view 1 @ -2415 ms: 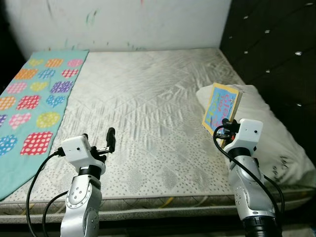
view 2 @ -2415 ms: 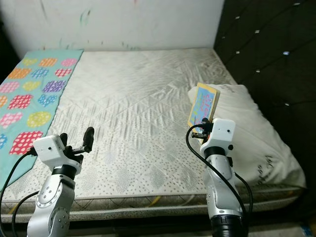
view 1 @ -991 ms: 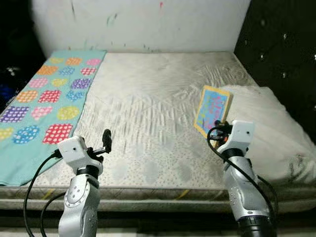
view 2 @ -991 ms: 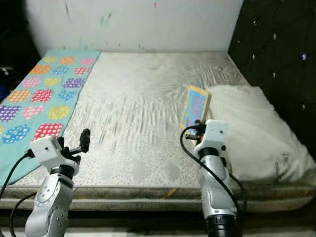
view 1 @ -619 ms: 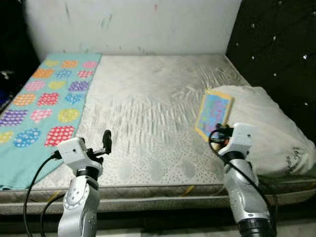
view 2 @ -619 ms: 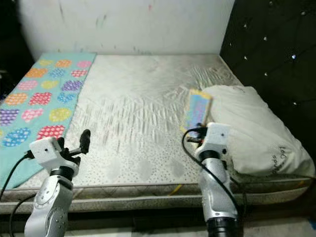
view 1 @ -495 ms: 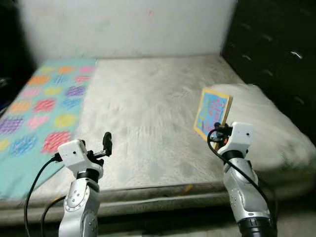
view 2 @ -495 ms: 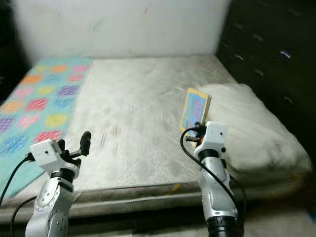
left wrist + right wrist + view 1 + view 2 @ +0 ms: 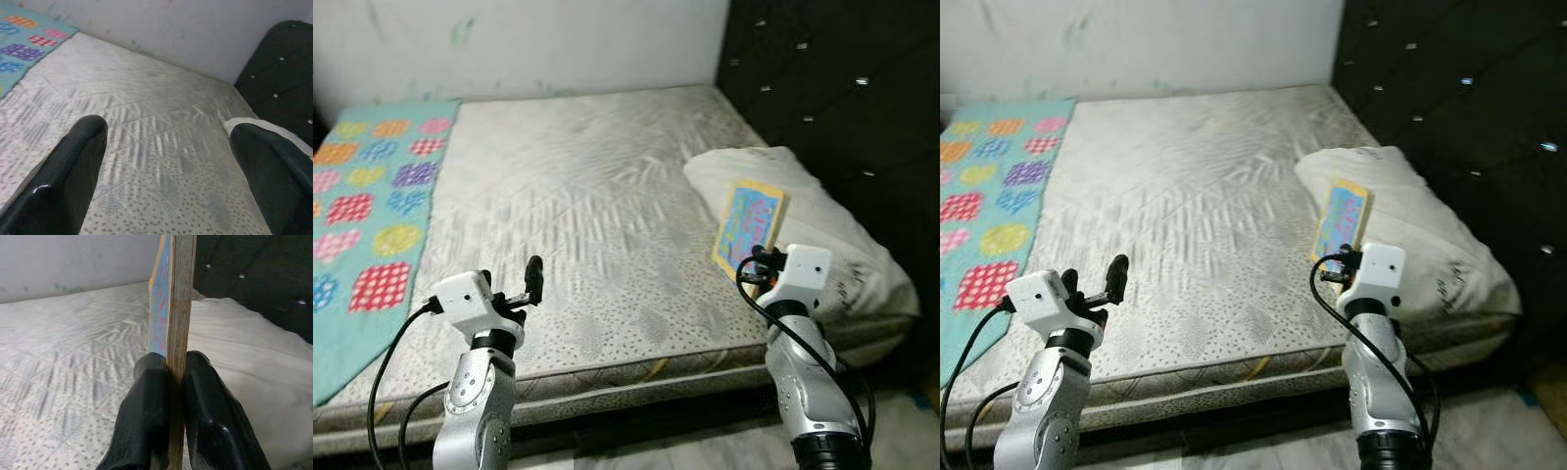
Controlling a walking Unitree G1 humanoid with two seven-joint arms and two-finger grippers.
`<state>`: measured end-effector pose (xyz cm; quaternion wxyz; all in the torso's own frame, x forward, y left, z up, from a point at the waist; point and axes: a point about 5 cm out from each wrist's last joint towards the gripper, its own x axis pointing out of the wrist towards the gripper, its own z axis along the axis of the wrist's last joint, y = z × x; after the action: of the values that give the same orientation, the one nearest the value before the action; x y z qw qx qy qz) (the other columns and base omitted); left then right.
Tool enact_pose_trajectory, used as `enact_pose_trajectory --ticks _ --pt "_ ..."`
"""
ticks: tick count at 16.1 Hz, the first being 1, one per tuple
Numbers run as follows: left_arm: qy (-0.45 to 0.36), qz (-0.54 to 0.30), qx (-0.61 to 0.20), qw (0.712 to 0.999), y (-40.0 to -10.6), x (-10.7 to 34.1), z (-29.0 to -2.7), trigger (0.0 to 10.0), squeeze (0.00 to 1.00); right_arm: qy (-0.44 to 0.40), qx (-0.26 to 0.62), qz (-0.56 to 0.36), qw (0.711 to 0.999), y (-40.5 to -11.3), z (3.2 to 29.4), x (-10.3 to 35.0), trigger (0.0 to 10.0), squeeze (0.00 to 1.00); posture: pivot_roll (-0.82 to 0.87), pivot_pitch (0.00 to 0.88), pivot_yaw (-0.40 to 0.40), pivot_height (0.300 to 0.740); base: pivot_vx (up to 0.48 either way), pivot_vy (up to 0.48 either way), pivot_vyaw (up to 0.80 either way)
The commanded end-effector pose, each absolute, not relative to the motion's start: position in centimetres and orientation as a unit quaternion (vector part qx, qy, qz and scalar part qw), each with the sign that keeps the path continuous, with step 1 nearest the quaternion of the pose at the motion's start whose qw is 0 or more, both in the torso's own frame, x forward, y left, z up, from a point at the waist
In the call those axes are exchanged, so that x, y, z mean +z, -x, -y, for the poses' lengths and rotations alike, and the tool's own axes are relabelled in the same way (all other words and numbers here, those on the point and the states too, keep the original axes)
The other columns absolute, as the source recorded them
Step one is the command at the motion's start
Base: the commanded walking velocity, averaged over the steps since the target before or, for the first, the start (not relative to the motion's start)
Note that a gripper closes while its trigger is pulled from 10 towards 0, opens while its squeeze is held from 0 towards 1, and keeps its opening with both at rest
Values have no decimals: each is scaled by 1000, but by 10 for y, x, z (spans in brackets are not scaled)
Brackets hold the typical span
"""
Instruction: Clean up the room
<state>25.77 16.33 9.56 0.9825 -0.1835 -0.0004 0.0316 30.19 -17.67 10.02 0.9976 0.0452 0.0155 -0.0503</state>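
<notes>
The right gripper [image 9: 173,377] pinches a thin board book [image 9: 750,227] upright before the white pillow [image 9: 822,225]. The left gripper [image 9: 168,147], fingers spread, hovers over the mattress's [image 9: 578,196] near left part, beside the patterned blanket [image 9: 367,196].

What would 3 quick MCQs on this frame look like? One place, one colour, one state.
1. The pillow lies:
A. beside the dark headboard
B. on the blanket
C. on the floor

2. The blanket's ground colour is:
A. red
B. teal
C. black

3. The right tool is:
A. open over the mattress
B. shut on the book
C. shut on the pillow

Answers:
1 A, it rests on the mattress against the headboard side.
2 B, teal with coloured hearts.
3 B, the right wrist view shows both fingers pressing the book's edge. The left tool stands open.
</notes>
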Motion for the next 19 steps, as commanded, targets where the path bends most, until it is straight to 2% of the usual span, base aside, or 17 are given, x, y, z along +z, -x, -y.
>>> enact_pose_trajectory --ticks 1,13,19 --pt "186 12 25 982 -257 100 -163 10000 0 -46 -44 15 998 -307 175 115 10000 0 3 0 12 740 281 0 0" --pt "181 8 27 983 -256 98 -162 10000 0 -43 -43 16 998 -306 175 113 10000 0 4 0 9 740 318 0 0" --pt "173 4 43 984 -255 96 -164 10000 0 -40 -40 18 998 -306 175 114 10000 0 4 0 7 740 86 0 0"
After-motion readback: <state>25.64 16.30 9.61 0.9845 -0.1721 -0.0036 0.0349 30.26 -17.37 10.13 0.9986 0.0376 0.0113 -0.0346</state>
